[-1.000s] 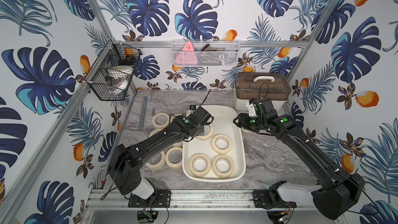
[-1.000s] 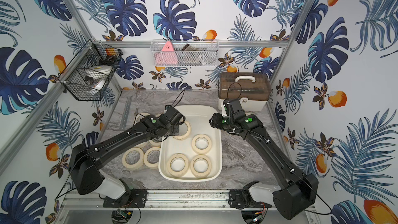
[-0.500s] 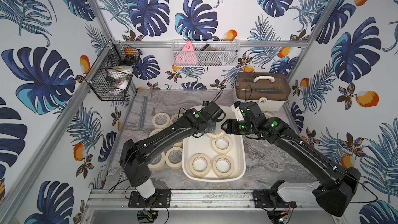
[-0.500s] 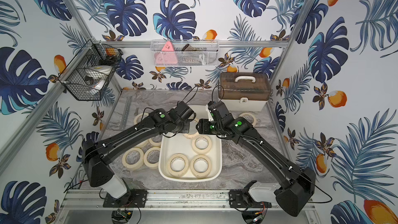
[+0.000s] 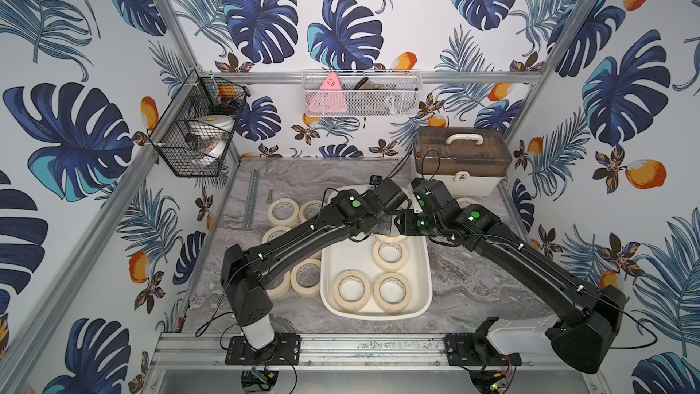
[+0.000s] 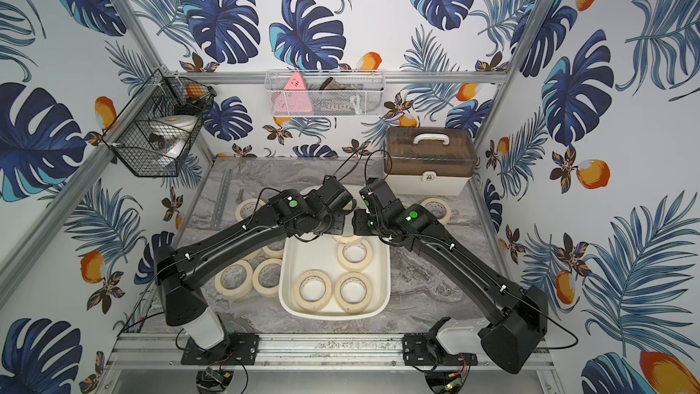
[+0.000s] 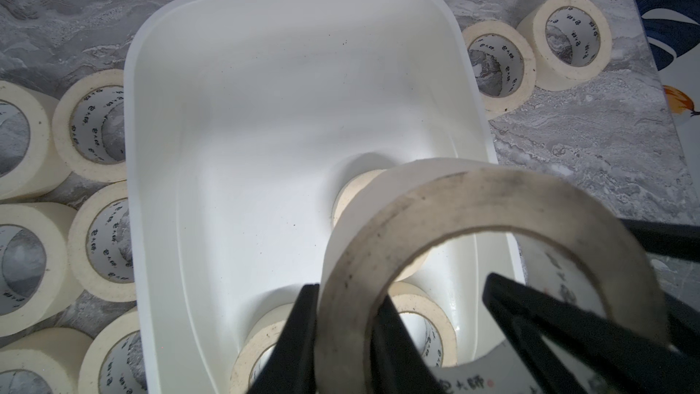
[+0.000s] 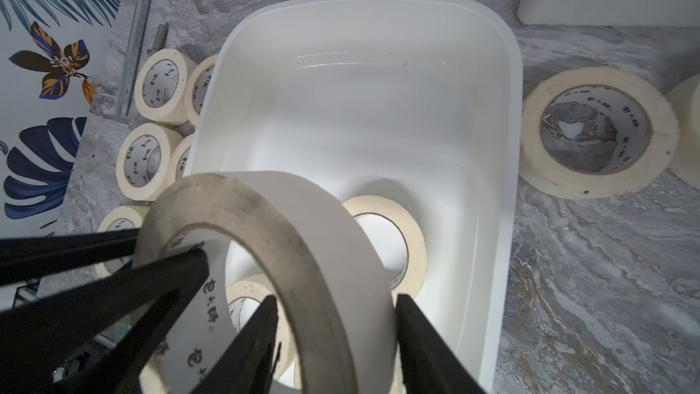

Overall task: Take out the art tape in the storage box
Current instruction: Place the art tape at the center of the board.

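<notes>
Roll (image 7: pixel 492 202) pinched between left jaws; right jaws straddle opposite wall.

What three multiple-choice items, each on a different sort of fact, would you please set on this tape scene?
1. Where is the held art tape roll?
A) above the storage box
B) in the wire basket
C) on the carry case

2. How many rolls lie flat inside the storage box?
A) one
B) three
C) six

3. What is the left pincer doing?
A) hanging open
B) gripping the box rim
C) shut on the held roll's wall

Key:
1 A, the left wrist view shows the box beneath it.
2 B, three rolls rest on its floor in a top view.
3 C, its fingers pinch the wall from both sides.
</notes>
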Motion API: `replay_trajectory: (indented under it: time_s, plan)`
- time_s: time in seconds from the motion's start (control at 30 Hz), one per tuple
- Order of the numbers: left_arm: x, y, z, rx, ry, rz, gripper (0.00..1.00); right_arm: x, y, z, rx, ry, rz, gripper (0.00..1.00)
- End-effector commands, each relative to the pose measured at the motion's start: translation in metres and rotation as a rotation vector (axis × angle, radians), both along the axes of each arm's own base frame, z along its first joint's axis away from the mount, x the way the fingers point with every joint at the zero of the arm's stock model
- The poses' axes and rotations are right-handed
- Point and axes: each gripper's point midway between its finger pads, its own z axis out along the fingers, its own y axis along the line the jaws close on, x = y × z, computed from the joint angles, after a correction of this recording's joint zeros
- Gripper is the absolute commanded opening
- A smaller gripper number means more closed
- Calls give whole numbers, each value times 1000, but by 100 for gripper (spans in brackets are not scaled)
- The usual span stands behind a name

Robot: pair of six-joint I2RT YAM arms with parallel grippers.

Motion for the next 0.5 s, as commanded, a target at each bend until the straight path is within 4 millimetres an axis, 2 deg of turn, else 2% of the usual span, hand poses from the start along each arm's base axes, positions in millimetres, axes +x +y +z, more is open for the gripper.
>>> replay_trajectory:
  time_s: [0.0, 0.17, 0.4, 0.47]
  plan:
    - [2, -2, 2, 1, -6, 4, 10, 2, -7, 2, -43, -18, -15, 51]
    - [1, -2, 0, 1, -1, 4, 10, 3, -11, 3, -56, -28, -24, 46]
    - [0, -3, 4, -17, -6, 1, 12, 4, -11, -4, -76, -16, -20, 24]
    - [-1, -4, 6, -26, -5, -5, 17, 4, -11, -3, -73, -19, -21, 12]
